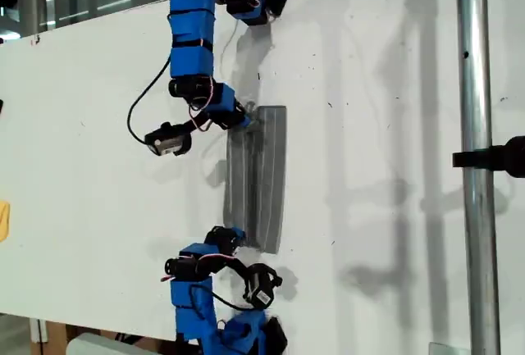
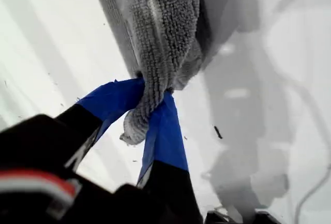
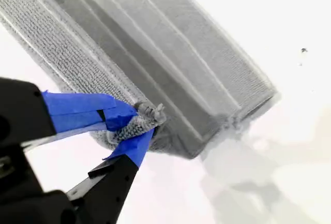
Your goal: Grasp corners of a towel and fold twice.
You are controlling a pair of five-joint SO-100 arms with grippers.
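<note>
1. The first gripper (image 2: 152, 110), with blue-taped black jaws, is clamped on a bunched corner (image 2: 134, 131) of the grey striped soft cloth towel (image 2: 165, 22), which stretches away beyond its tips.
2. The second gripper (image 3: 137, 123) pinches another corner (image 3: 150, 113); the folded towel lies just ahead.
3. The towel rests as a narrow strip on the white table (image 1: 98, 183).
4. Further out, at the exterior view's right, stands a grey metal pole (image 1: 480, 207).

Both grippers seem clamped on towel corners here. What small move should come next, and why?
Probably carry both held corners across toward the exterior view's right edge of the towel. My first gripper and my second gripper each pinch a bunched corner, and the cloth lies as a narrow strip between them, its fold seemingly unfinished.
</note>
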